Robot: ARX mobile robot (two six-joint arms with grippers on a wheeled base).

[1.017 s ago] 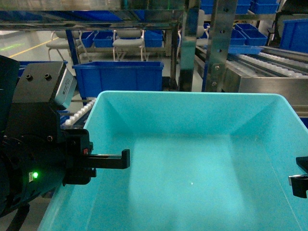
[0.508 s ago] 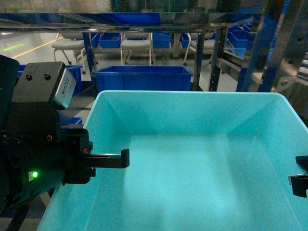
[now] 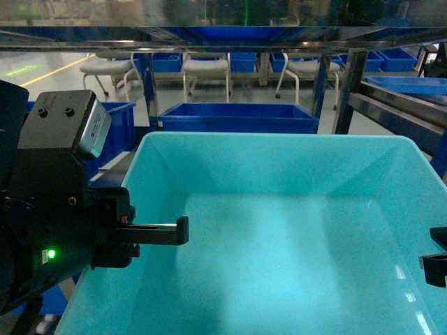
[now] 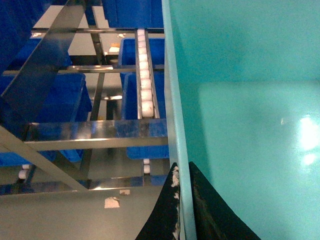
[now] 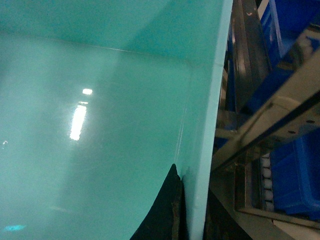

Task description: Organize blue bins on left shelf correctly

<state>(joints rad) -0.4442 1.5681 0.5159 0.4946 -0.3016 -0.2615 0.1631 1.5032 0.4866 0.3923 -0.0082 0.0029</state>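
Observation:
A light turquoise bin [image 3: 279, 230] fills the lower head view, and I hold it by both side walls. My left gripper [image 3: 174, 232] is shut on its left wall; in the left wrist view the gripper [image 4: 182, 175] straddles the rim, one black finger [image 4: 162, 220] outside and one inside. My right gripper [image 3: 434, 269] is shut on the right wall; the right wrist view shows the gripper [image 5: 194, 182] pinching that wall. The steel left shelf [image 4: 95, 130], with a white roller track [image 4: 145, 75], lies beside and below the bin. The bin's inside is empty.
A dark blue ribbed bin [image 3: 237, 117] stands just beyond the turquoise bin, with more dark blue bins [image 4: 55, 105] under the rails. A steel shelf rail [image 3: 209, 31] runs overhead and a slanted rail [image 3: 398, 112] stands at right. Chairs [image 3: 206, 66] stand far back.
The background has slid to the right: the steel uprights and roller conveyor at right have left the head view and the dark blue bin now sits centre. Both grips on the bin are unchanged.

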